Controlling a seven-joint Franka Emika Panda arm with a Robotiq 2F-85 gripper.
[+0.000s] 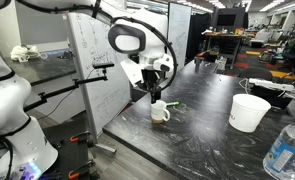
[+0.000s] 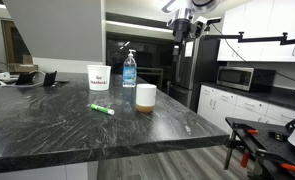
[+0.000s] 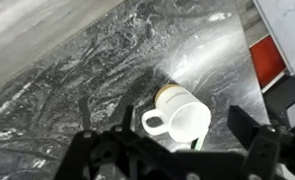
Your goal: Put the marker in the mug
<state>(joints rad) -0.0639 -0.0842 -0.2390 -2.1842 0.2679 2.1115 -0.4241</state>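
Marker and mug both rest on a dark marbled countertop (image 2: 47, 130) whose far edges run out of frame in both exterior views. The arm (image 1: 127, 40) reaches over it, with its upper links cut off at the top of an exterior view. The gripper (image 2: 187, 33) hangs above the mug. In the wrist view its fingers (image 3: 259, 140) stand wide apart at the two sides of the picture, with the mug showing between them. Their tips are dark and blurred.

A white tub (image 2: 99, 77) stands well back on the counter, and the label on it is too small to read. Just beside the tub is a pump bottle (image 2: 129, 70). The mug (image 2: 145, 96) stands upright near the counter's edge. Its handle is hidden in that exterior view but shows clearly in the wrist view. The marker (image 2: 101, 108) lies flat on the counter, near the mug but not touching it, in front of the tub. Elsewhere it can be seen beside the mug too.
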